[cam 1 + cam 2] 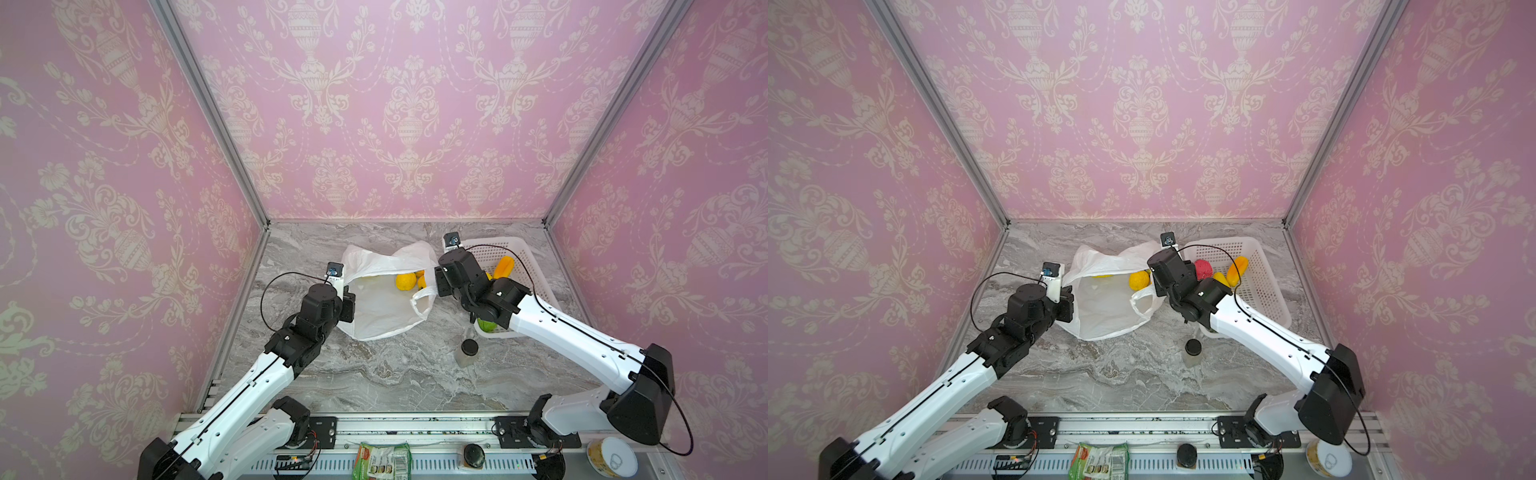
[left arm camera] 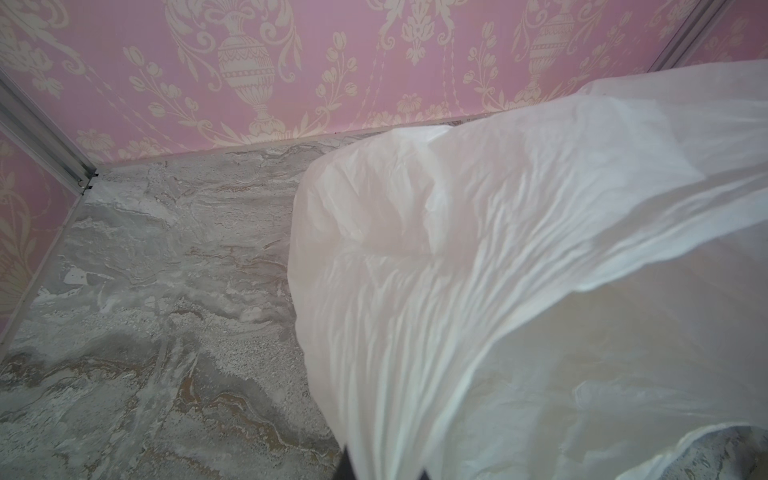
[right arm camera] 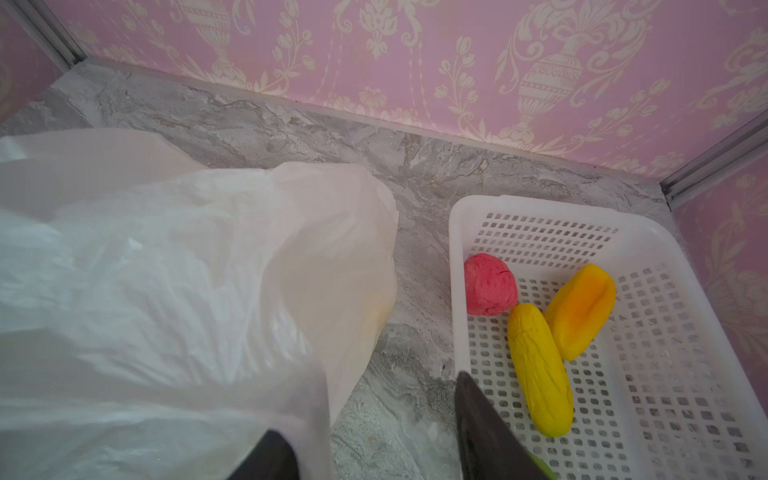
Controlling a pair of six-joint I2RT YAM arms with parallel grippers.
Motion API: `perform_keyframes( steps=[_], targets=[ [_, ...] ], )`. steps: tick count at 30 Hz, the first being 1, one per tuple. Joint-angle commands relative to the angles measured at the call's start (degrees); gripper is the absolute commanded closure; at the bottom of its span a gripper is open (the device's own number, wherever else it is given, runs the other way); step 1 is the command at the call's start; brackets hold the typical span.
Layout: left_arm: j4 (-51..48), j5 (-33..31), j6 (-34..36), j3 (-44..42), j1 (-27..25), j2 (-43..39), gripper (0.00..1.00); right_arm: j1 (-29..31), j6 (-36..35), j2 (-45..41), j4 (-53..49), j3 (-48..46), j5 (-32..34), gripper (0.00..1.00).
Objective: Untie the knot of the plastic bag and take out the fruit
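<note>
Left, plastic bag (image 1: 382, 307); right, basket (image 1: 536, 270); jar (image 1: 467, 353) in front.

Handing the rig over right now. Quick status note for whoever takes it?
Left gripper: shut on the rim of the thin white plastic bag, holding its mouth open.
Right gripper: open, nothing held, between bag and white perforated plastic basket.
Done: bag untied; pink-red fruit, yellow oblong fruit, orange fruit and green fruit in the basket.
Left: round yellow fruit and at least one more piece inside the bag.

Lab booth (wallpapered panels (image 1: 411, 104), aluminium frame (image 1: 210, 104))
</note>
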Motion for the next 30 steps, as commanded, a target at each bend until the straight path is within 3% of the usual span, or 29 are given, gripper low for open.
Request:
perform_keyframes(
  steps=[1,4,8,11,13,16,23,30],
  targets=[
    [-1.2,-1.4,-0.3,0.5,0.3,0.2,1.0,3.8,-2.7,-0.1,-0.4,2.5,-0.4,0.35],
    [-1.3,-1.5,-0.4,0.7,0.3,0.2,1.0,9.7,-6.2,0.1,-0.2,4.9,4.1,0.28],
    [-1.2,-1.5,-0.3,0.5,0.3,0.2,1.0,17.6,-9.6,0.3,0.2,8.4,9.8,0.27],
    [-1.3,-1.7,-0.4,0.5,0.2,0.2,1.0,23.2,-11.6,0.2,3.1,8.9,11.8,0.31],
    [-1.2,-1.6,-0.4,0.5,0.2,0.0,1.0,26.1,-10.2,0.3,8.0,6.7,9.5,0.38],
    [-1.1,-1.6,-0.4,0.4,0.3,-0.1,1.0,27.2,-5.2,2.7,19.1,1.1,-0.7,0.53],
    [-0.9,-1.5,-0.5,-0.1,0.2,-0.9,1.0,28.1,4.8,15.5,33.5,-3.2,1.4,0.66],
    [-0.9,-1.9,-0.5,-0.2,0.2,-1.2,1.0,26.8,11.3,23.8,30.3,0.2,5.6,0.74]
  ],
)
